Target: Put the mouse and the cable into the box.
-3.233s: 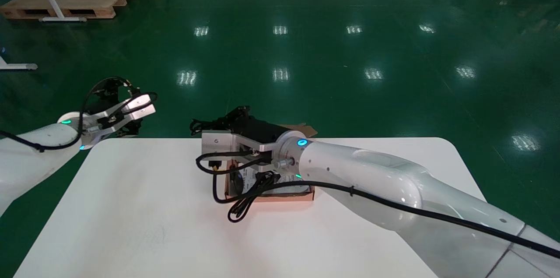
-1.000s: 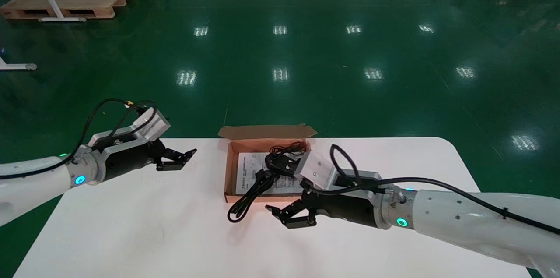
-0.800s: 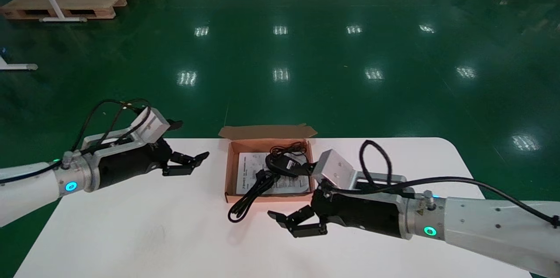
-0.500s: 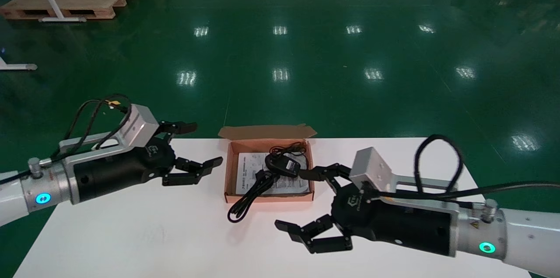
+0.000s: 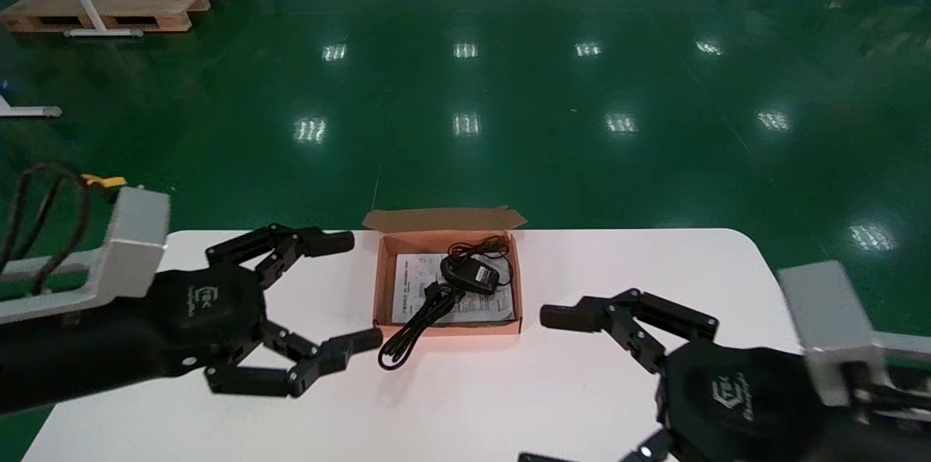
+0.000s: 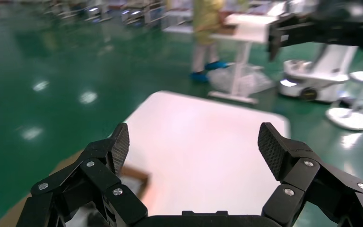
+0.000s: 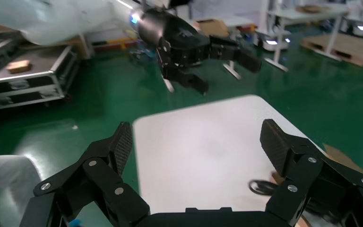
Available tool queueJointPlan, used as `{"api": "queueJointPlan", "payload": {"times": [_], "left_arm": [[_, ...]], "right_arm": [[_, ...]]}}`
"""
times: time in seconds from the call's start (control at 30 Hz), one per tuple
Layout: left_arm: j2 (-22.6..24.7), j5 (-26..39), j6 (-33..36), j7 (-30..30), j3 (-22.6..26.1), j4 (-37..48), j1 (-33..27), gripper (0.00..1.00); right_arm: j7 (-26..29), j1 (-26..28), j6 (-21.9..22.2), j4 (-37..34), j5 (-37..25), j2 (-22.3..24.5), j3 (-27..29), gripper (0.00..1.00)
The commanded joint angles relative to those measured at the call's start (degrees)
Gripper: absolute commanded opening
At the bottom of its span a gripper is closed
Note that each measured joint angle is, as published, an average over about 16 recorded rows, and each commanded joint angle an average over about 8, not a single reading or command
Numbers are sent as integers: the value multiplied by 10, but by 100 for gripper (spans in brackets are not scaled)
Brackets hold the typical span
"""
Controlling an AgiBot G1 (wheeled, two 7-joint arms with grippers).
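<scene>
The box (image 5: 444,327) stands open at the middle of the white bench (image 5: 218,411), against its far edge. Its flap (image 5: 444,218) is folded back past that edge, over the green floor (image 5: 509,84).

The mouse (image 5: 470,274) lies inside the box, toward the far wall, on a printed leaflet (image 5: 414,287).

The cable (image 5: 418,316) is only partly inside. It starts beside the mouse and crosses the near wall close to the near-left corner. Its looped end (image 5: 393,357) rests on the bench outside the box.

The left end effector (image 5: 353,291) hovers over the left part of the bench with its fingers spread wide and nothing between them. One fingertip is high above the bench, well clear of the box. The other is also high up, well clear of the cable loop. The left wrist view shows the same wide gap (image 6: 194,147) with bare bench beyond it.

The right end effector (image 5: 542,388) hovers over the near-right part of the bench, also spread wide and empty. Its upper fingertip is high above the bench, well clear of the box. The right wrist view (image 7: 197,142) shows the gap, with the cable loop (image 7: 260,186) and the left end effector (image 7: 203,52) farther off.

Bare bench surface lies on both sides of the box and along the near edge
</scene>
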Motion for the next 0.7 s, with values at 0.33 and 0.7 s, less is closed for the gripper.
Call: {"api": "queueJointPlan", "payload": {"times": [0.33, 0.7], "left_arm": [[-50, -72, 119, -42, -62, -93, 49, 100], [-51, -75, 122, -42, -63, -95, 50, 100]], "right_arm": [[4, -20, -51, 19, 41, 29, 40, 100], [4, -20, -50, 19, 40, 28, 39, 100]]}}
